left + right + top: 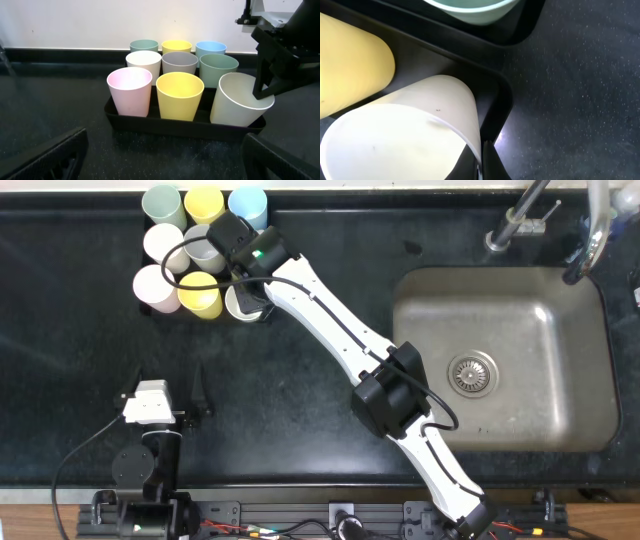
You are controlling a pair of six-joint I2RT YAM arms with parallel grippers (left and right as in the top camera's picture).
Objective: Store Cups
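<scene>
A black tray at the counter's back left holds several upright pastel cups, among them a pink cup and a yellow cup in its front row. In the front right corner a cream cup leans tilted, its base in the tray. My right gripper is shut on that cup's rim, one finger outside the wall. From above, the right gripper is over the cream cup. My left gripper is raised above the counter in front of the tray, open and holding nothing.
A steel sink with a faucet takes up the right side. The right arm stretches diagonally across the middle of the dark counter. A wall rises just behind the tray.
</scene>
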